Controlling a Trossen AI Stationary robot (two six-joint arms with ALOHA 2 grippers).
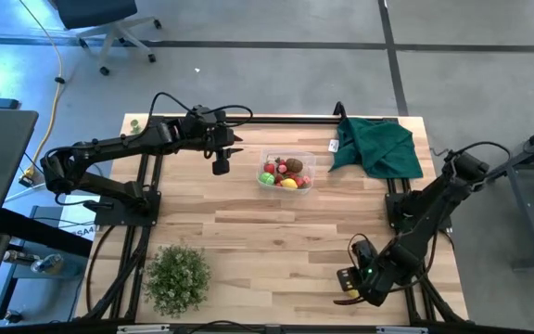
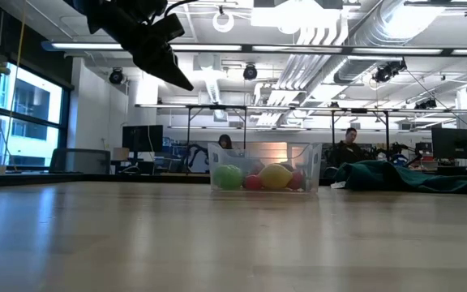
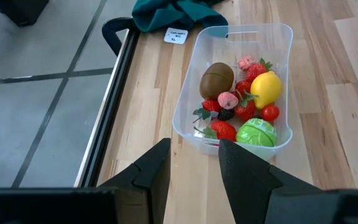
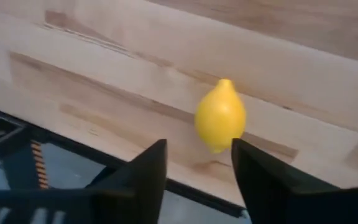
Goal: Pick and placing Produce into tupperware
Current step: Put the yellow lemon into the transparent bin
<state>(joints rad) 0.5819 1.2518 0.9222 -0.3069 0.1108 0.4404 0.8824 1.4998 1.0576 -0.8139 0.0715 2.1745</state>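
One yellow lemon [image 4: 220, 116] lies on the wooden table [image 1: 248, 232], well apart from the tupperware [image 1: 286, 173], just ahead of the released right gripper [image 4: 194, 168]. The left gripper [image 3: 194, 165], jaws parted and empty, hovers just beside the produce-filled tupperware.

The right tool [image 1: 349, 295] hides most of the lemon [image 1: 348, 297] from above.

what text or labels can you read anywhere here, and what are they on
Nothing legible.
White tag on the table beside the green cloth, by the tupperware: two lines of dark print, too small to read.
No print shows on the lemon or the grippers.
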